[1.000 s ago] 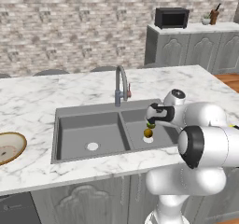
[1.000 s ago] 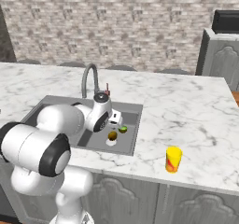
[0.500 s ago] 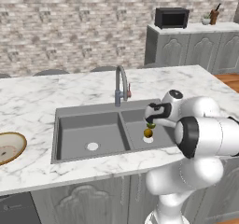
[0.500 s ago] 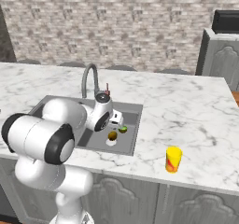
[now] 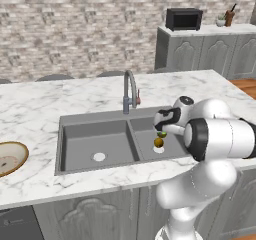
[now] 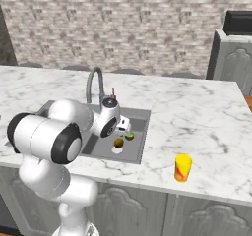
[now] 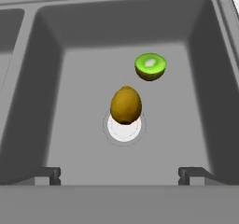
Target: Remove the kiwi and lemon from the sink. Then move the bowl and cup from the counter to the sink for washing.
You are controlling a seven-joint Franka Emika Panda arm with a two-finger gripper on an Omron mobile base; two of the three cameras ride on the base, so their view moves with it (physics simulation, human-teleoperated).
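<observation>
The golden-brown lemon (image 7: 125, 105) rests on the pale drain of the right basin of the sink (image 7: 93, 31). The halved green kiwi (image 7: 150, 66) lies just beyond it. My gripper (image 7: 120, 174) hangs open above the two fruits, with nothing between its fingers. From the left base the gripper (image 5: 164, 124) is low over the kiwi (image 5: 162, 134) and lemon (image 5: 158, 143) in the sink (image 5: 95, 139). The tan bowl (image 5: 7, 158) sits on the counter (image 5: 50, 99) at the far left. The yellow cup (image 6: 183, 168) stands on the counter (image 6: 197, 117), right of the sink (image 6: 138, 114).
The curved steel faucet (image 5: 129, 91) rises behind the divider between the basins, close to my hand. The left basin holds nothing but its drain (image 5: 99, 157). A microwave (image 5: 183, 19) sits on the far grey cabinet.
My hand has shifted slightly left over the right basin and the elbow has swung. The fruits, bowl and cup have not moved. The gripper stays open.
</observation>
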